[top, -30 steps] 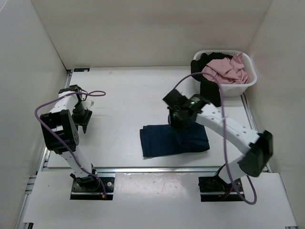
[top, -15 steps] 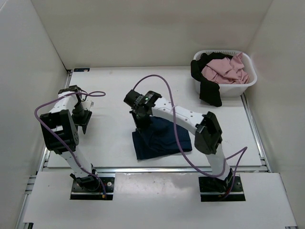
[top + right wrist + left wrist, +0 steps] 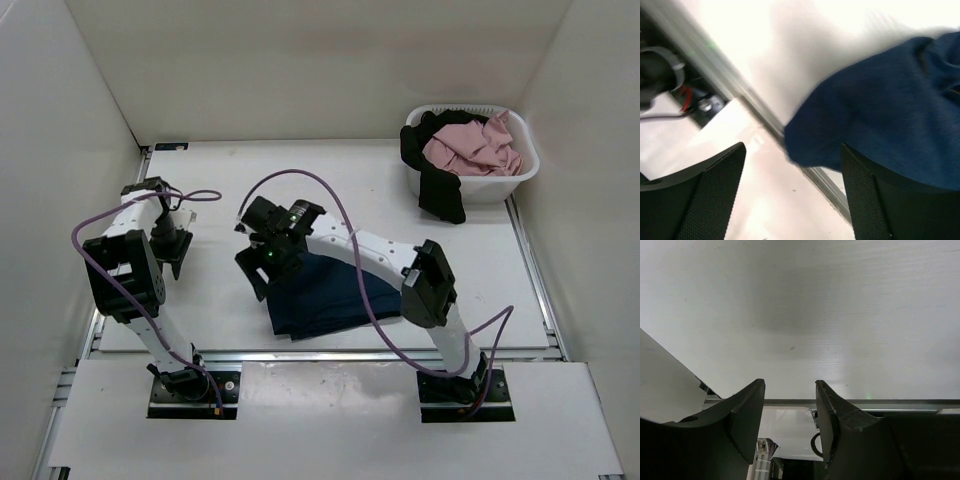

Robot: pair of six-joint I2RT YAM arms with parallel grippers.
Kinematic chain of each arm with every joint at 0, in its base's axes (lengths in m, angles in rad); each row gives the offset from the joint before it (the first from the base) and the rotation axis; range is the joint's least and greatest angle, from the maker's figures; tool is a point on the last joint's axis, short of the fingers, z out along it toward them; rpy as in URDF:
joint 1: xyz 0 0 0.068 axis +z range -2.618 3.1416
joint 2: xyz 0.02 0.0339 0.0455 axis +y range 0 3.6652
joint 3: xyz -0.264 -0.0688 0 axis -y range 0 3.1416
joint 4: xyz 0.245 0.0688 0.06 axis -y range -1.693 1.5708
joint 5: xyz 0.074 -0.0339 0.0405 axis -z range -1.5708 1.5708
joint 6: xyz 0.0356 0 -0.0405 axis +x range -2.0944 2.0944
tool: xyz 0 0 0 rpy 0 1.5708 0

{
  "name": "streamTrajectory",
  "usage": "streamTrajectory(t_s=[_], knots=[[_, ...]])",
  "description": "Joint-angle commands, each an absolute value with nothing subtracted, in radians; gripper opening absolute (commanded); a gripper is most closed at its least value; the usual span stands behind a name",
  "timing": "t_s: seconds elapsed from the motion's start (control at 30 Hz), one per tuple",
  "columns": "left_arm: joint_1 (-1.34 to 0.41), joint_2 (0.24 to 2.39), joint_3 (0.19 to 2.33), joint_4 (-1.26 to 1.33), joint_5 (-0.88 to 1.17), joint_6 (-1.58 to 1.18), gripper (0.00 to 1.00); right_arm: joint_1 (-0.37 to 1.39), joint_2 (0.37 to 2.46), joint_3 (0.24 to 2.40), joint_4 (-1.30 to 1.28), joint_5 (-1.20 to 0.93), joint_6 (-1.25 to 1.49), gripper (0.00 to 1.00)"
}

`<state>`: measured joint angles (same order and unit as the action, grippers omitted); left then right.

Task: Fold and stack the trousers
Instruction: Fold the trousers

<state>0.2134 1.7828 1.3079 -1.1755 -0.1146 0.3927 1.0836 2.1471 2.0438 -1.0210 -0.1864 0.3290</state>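
The trousers [image 3: 325, 298] are a folded dark navy bundle lying near the table's front edge, just left of centre. My right arm reaches across to the left, and its gripper [image 3: 258, 278] hangs over the bundle's left end. In the right wrist view the right gripper [image 3: 792, 150] is open wide. The blue denim of the trousers [image 3: 885, 105] fills the upper right there, free of both fingers. My left gripper [image 3: 170, 245] stays at the far left of the table, away from the trousers. In the left wrist view the left gripper [image 3: 788, 385] is open with only bare table between its fingers.
A white basket [image 3: 522, 172] stands at the back right. It holds a pink garment [image 3: 470, 145], and a black garment [image 3: 438, 188] hangs over its front rim. White walls close in the table on the left, back and right.
My right arm swept left across the table, dragging the folded trousers leftward, then opened its jaws and let go. The left arm has not moved.
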Motion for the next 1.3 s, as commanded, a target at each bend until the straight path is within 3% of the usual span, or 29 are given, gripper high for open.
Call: streamTrajectory(t_s=[0.0,0.13,0.2,0.33,0.47,0.57,0.8,0.9,0.93,0.97,1.07,1.1,1.17,1.2,1.23,1.27], knots=[[0.184,1.712,1.396,-1.187,-0.06,0.44,0.57,1.115,1.953,2.01,-0.928,-0.178,0.258,0.81],[0.001,1.666,1.528,-1.23,0.079,0.503,0.62,1.049,1.664,1.671,-0.789,-0.068,0.348,0.83],[-0.07,1.666,1.607,-1.23,0.129,0.515,0.7,0.993,1.568,1.478,-0.73,-0.001,0.391,0.83],[-0.228,1.69,1.726,-1.203,0.305,0.537,0.74,0.856,1.363,1.226,-0.707,0.089,0.536,0.76],[-0.42,1.752,1.763,-1.112,0.353,0.546,0.77,0.752,1.316,1.066,-0.716,0.103,0.577,0.76],[-0.515,1.811,1.773,-1.083,0.353,0.532,0.78,0.706,1.295,0.974,-0.707,0.158,0.609,0.83],[-0.549,1.922,1.715,-1.055,0.472,0.532,0.8,0.549,1.264,0.752,-0.549,0.054,0.63,0.96],[-0.549,1.922,1.631,-1.045,0.425,0.543,0.64,0.512,1.244,0.631,-0.434,-0.072,0.63,0.94],[-0.549,1.913,1.597,-1.036,0.425,0.543,0.53,0.502,1.244,0.577,-0.37,-0.099,0.63,0.92],[-0.549,1.904,1.585,-1.035,0.425,0.552,0.47,0.502,1.244,0.554,-0.336,-0.129,0.63,0.89],[-0.538,1.894,1.565,-1.035,0.41,0.552,0.21,0.479,1.244,0.503,-0.247,-0.227,0.62,0.68],[-0.529,1.894,1.565,-1.035,0.394,0.552,0.14,0.479,1.244,0.479,-0.235,-0.238,0.62,0.46],[-0.503,1.894,1.556,-1.035,0.385,0.532,0.14,0.468,1.235,0.454,-0.22,-0.25,0.62,0.26],[-0.493,1.894,1.555,-1.035,0.361,0.522,0.14,0.457,1.223,0.442,-0.219,-0.259,0.62,0.07],[-0.47,1.894,1.555,-1.035,0.319,0.511,0.14,0.457,1.223,0.431,-0.219,-0.259,0.62,0.0],[-0.457,1.894,1.555,-1.026,0.296,0.497,0.14,0.457,1.2,0.416,-0.219,-0.273,0.62,0.0]])
